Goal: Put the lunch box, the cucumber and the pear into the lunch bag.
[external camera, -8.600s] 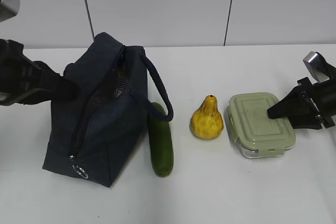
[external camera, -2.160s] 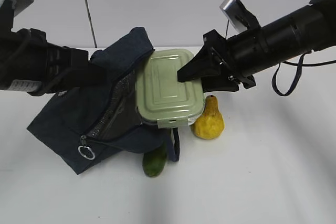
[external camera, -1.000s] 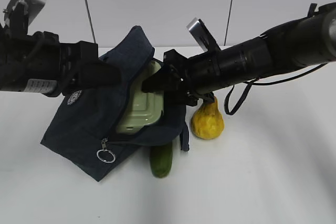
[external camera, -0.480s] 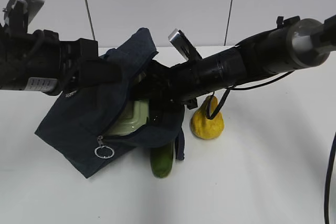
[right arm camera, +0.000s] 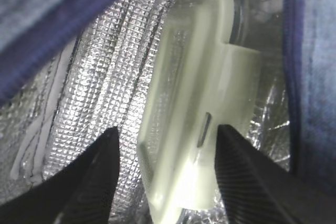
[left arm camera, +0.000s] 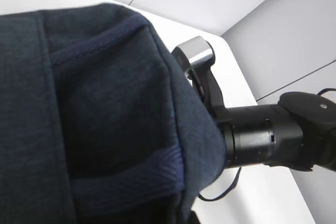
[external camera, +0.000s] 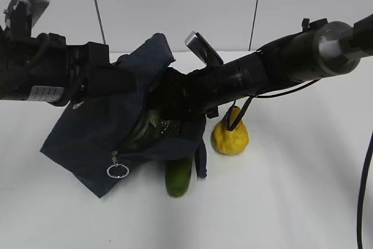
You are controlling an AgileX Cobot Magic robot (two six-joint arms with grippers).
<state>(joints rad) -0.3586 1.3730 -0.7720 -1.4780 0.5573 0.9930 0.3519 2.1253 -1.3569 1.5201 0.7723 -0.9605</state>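
Your left gripper point(external camera: 119, 80) is clamped on the upper flap of the lunch bag point(external camera: 93, 144) and holds the mouth up and open — keep that pull steady while the other arm works inside. In the left wrist view the navy fabric fills the left and middle, so you cannot judge the opening from there; trust the exterior view.

Inside the bag, the lunch box point(right arm camera: 194, 119) stands on edge against the silver foil lining point(right arm camera: 100, 77), its pale green lid facing the right wrist camera. Your right gripper point(right arm camera: 165, 161) has its jaws parted on either side of the box with gaps visible, so the box looks released. Draw that arm straight back along its own line, jaws spread, and watch that neither finger drags a lid clip or snags the lining.

Below the bag's mouth the cucumber point(external camera: 178, 177) lies on the bench point(external camera: 291, 202), partly under the fabric; the pear point(external camera: 230, 135) stands just beside it, under your right arm — clear it as you retreat.
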